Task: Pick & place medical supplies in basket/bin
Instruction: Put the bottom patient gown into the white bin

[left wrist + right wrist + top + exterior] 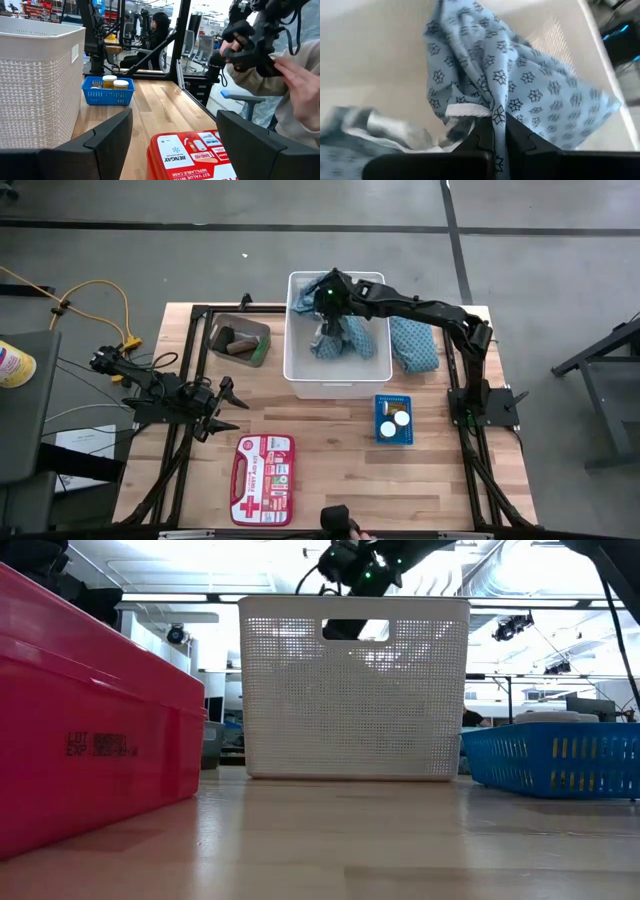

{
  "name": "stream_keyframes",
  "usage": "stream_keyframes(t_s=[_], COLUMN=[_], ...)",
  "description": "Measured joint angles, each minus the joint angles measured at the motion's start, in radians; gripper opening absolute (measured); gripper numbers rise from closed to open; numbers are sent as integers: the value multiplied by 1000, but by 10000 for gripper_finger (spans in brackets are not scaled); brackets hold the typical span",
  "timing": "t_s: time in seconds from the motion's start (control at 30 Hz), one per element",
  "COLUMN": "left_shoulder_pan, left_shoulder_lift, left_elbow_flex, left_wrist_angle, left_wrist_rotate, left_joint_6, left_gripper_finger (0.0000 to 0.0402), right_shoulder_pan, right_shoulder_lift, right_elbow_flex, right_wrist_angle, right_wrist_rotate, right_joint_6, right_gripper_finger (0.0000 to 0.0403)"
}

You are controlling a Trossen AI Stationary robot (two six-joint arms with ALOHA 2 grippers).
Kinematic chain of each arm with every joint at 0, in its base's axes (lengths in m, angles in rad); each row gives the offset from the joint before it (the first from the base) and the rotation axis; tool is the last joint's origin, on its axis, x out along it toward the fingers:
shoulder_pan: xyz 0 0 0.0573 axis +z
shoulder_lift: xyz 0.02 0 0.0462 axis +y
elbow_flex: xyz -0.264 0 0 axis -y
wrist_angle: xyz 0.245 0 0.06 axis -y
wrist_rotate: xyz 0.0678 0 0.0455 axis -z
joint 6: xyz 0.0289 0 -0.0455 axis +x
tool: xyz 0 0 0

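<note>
Teal star-patterned folded cloth hangs pinched in the right gripper, jaws clamped tight on a bunched fold with a white hem band just beside the fingers. It sits inside and above the large white latticed plastic basket, over the back half; the rest of the fabric drapes down onto the basket floor. Judged soft, limp and light: no stiffness, it will sag and trail, so a pinch on a thick gathered fold like this one looks best, and a single thin edge might slip. Not fragile.

Second teal patterned cloth lies on the table just beside the basket, on the right arm's side. Small dark grey translucent tub stands near the basket's other side, holding a brown roll and a green piece. Flat blue tray with white round caps sits in front of the basket. Red first-aid case lies further forward. Left gripper waits with fingers spread, holding nothing, well apart from the basket, near the red case.
</note>
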Motion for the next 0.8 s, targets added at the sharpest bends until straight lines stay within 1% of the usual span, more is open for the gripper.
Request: stream_keyframes(t_s=[0.13, 0.23, 0.37, 0.8], left_shoulder_pan=[0, 0, 0, 0], left_shoulder_lift=[0, 0, 0, 0], left_elbow_flex=[0, 0, 0, 0], left_wrist_angle=[0, 0, 0, 0], left_wrist_rotate=[0, 0, 0, 1], left_joint_6=[0, 0, 0, 0], left_gripper_finger=[281, 281, 281, 281], right_shoulder_pan=[14, 17, 15, 15], right_shoulder_lift=[0, 0, 0, -1], right_elbow_flex=[1, 1, 1, 1], right_wrist_angle=[-103, -133, -147, -137], right_wrist_rotate=[-23, -43, -73, -67], right_joint_6=[69, 79, 82, 82], right_gripper_finger=[4, 4, 4, 28])
